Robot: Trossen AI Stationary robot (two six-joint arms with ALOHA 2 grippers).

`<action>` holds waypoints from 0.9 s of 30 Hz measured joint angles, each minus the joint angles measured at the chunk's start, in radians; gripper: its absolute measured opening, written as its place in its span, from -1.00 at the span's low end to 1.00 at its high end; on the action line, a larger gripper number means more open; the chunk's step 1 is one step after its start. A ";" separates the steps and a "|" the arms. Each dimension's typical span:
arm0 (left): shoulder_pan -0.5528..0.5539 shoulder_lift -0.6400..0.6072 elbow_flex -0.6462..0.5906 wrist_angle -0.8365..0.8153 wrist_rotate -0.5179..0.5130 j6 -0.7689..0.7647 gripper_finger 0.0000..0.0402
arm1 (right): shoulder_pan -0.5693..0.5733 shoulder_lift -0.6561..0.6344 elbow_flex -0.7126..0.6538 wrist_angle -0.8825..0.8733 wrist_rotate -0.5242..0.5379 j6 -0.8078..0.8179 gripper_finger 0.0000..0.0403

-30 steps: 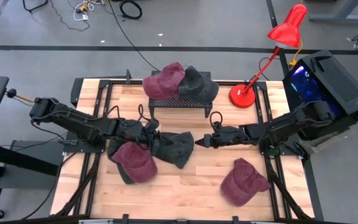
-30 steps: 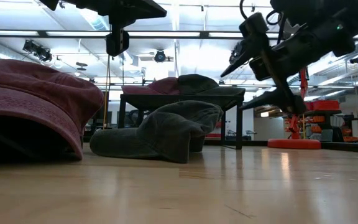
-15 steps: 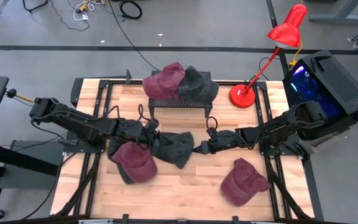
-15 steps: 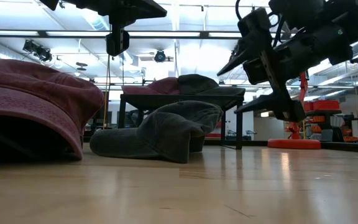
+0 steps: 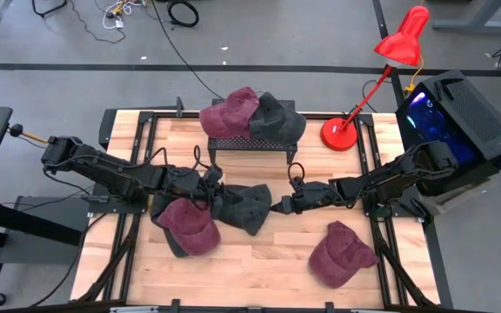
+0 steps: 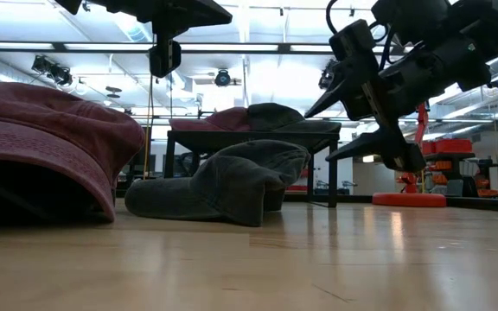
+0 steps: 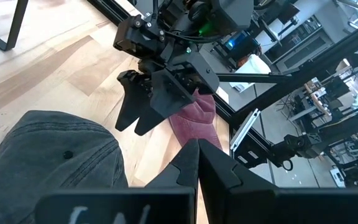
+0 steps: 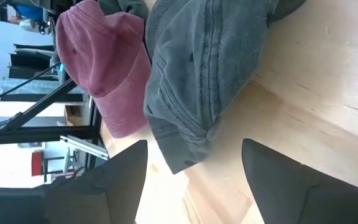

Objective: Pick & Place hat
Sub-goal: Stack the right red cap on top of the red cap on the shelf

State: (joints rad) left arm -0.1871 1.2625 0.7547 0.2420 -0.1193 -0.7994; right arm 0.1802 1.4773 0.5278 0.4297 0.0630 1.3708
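A dark grey hat (image 5: 243, 206) lies brim-down on the wooden table near its middle; it also shows in the low view (image 6: 223, 184) and the right wrist view (image 8: 210, 62). My right gripper (image 5: 277, 207) is open just right of the grey hat's edge, raised off the table (image 6: 340, 130), its fingers pointing at the hat. My left gripper (image 5: 210, 186) is shut and hangs high over the hat's left part (image 6: 164, 57). A maroon hat (image 5: 190, 225) lies against the grey hat's near left side.
A second maroon hat (image 5: 342, 253) lies near the table's near right corner. A black rack (image 5: 250, 139) at the far edge carries a maroon hat (image 5: 230, 109) and a grey hat (image 5: 277, 117). A red desk lamp (image 5: 342, 132) stands at the far right.
My right gripper has moved toward the table's left and slightly toward the near edge, closing in on the grey hat's right edge, staying open. The hats have not moved.
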 joint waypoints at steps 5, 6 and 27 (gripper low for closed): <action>0.000 0.000 0.000 0.000 0.000 0.000 -0.94 | 0.000 0.000 0.000 0.001 -0.021 0.000 0.29; 0.000 0.000 0.000 0.000 0.000 0.000 -0.94 | 0.000 0.000 0.000 0.001 -0.039 0.000 0.29; 0.000 0.000 0.000 0.001 0.019 0.000 -0.94 | 0.147 -0.245 0.324 -0.500 -0.130 -0.230 0.23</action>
State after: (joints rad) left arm -0.1875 1.2625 0.7547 0.2427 -0.1005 -0.7991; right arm 0.3270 1.2321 0.8521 -0.0701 -0.0671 1.1408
